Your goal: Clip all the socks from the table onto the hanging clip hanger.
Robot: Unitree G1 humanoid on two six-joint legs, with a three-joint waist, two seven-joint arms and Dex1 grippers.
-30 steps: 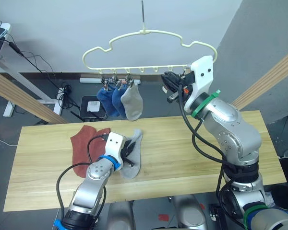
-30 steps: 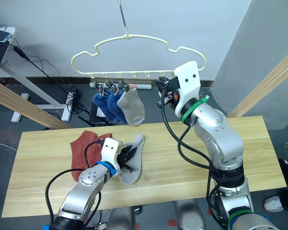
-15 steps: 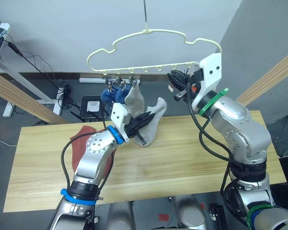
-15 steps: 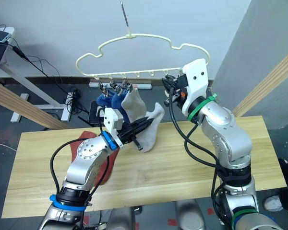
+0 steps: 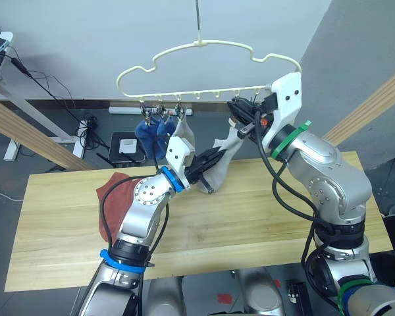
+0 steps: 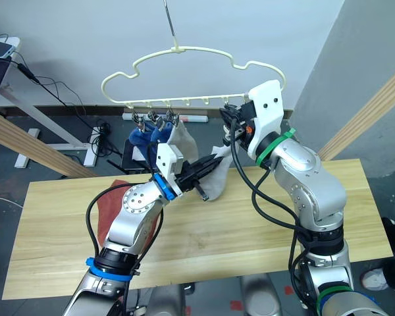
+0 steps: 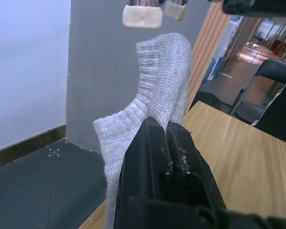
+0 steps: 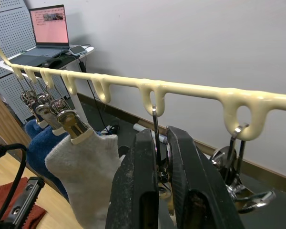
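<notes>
Grey sock [image 5: 218,163] is light, limp ribbed knit: no stiffness, folds and droops off whatever holds it, not fragile, not slippery. Best hold is near the cuff, so a short flap of edge stands free to feed into a clip; a mid-body hold would let the cuff flop away.

Left pincer [image 7: 168,130] is clenched on that sock around mid-length, fingers fully together with fabric pinched between them. The cuff end rises above the fingertips, just under the cream clip tips; the toe end hangs below. The sock is lifted clear of the bench [image 5: 263,217], up by the clip hanger [image 5: 207,45].

Right pincer [image 8: 159,138] is closed around a silver clip [image 8: 155,125] hanging from the hanger's bar, fingers nearly touching with the clip wire between them, probably squeezing it open to take the cuff.

Already clipped: two blue socks [image 5: 150,130] and one grey sock [image 8: 88,164]. The rust-red socks [image 5: 115,204] lie on the bench by the left arm.
</notes>
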